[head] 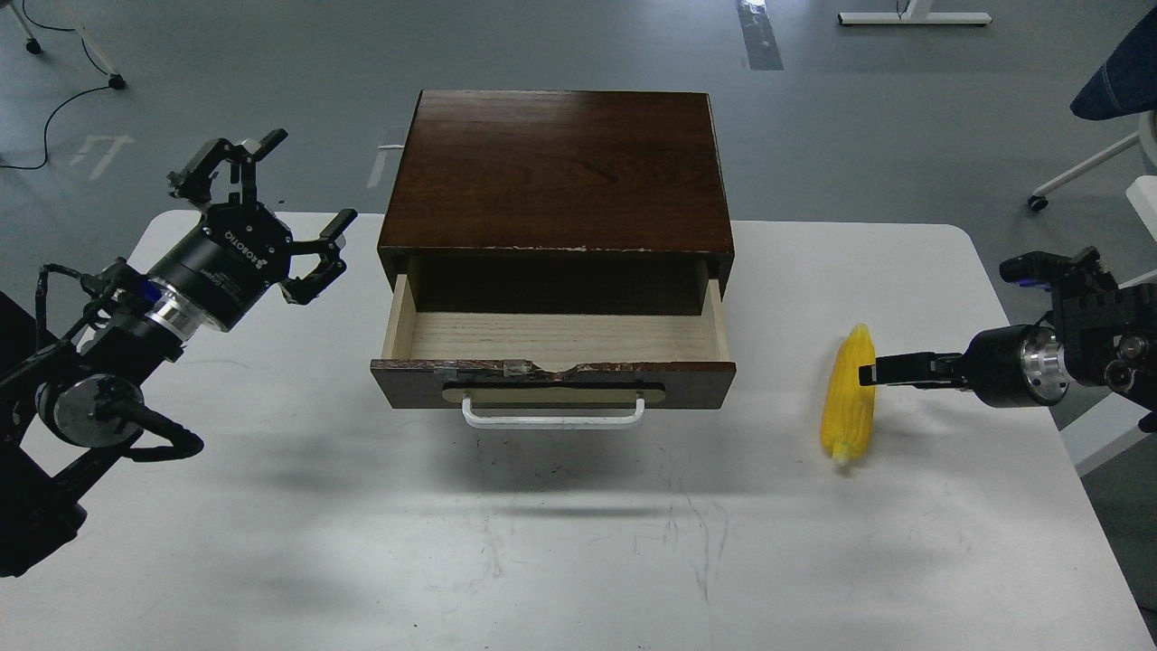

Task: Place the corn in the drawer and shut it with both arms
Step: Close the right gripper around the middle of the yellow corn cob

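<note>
At right of frame, the right gripper (870, 372) is open at the corn (848, 398); the drawer (553, 339) is sitting open and empty, the left gripper (294, 194) idling, fingers apart.

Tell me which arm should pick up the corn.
Right. The right gripper is already at the corn, right of the open drawer; the left gripper hangs open across the table.
</note>
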